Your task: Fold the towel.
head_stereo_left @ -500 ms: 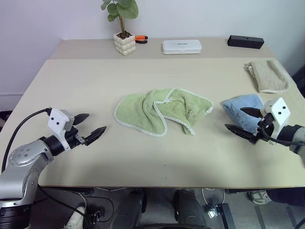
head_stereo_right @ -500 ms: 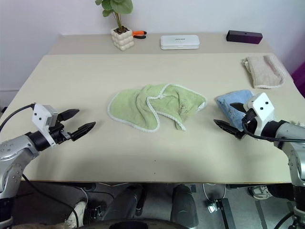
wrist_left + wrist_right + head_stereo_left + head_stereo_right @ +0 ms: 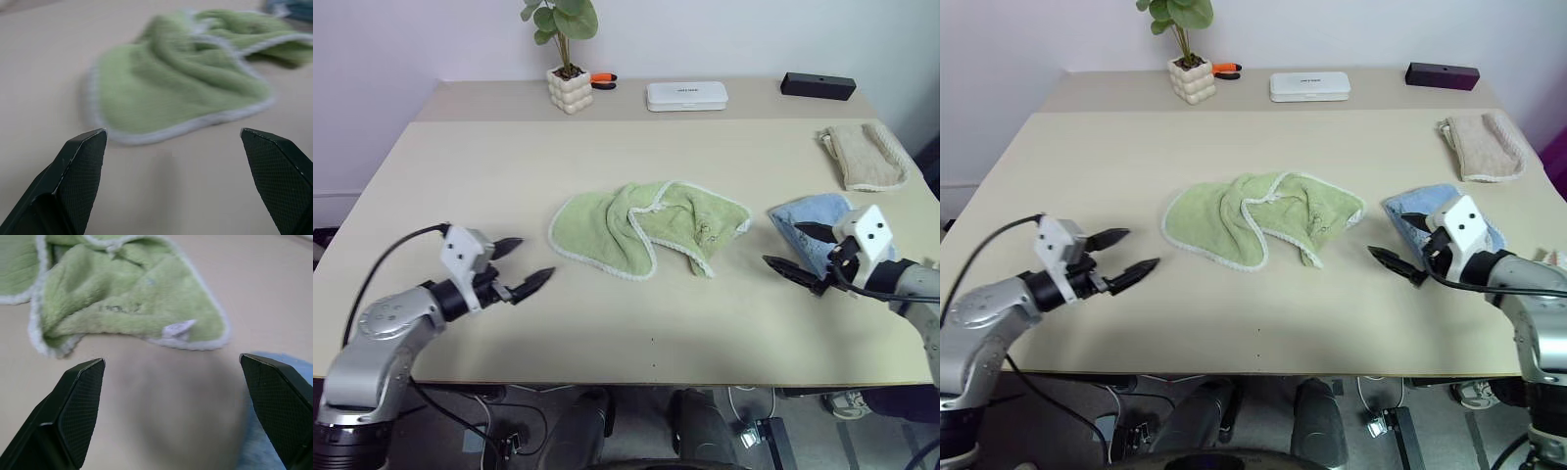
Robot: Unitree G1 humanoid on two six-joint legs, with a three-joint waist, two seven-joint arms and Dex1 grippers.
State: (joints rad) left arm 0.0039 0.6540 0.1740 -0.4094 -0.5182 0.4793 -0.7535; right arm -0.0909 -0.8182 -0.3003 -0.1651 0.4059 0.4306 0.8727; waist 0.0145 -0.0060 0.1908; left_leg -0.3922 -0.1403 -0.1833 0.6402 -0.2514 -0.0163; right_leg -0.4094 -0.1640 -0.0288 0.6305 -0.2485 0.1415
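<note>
Approaching the crumpled towel (image 3: pixel 646 227) mid-counter (image 3: pixel 509 166), my fingers spread wide and empty; being soft and floppy, I judge its stitched corners best for gripping.

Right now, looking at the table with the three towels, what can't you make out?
- Green towel: its underside and inner layers, hidden by its own crumpled folds.
- Small tag on the green towel: print too blurred to read, right wrist view.
- Blue towel: partly covered by the right gripper, left eye view.
- White box: label too small to read.
</note>
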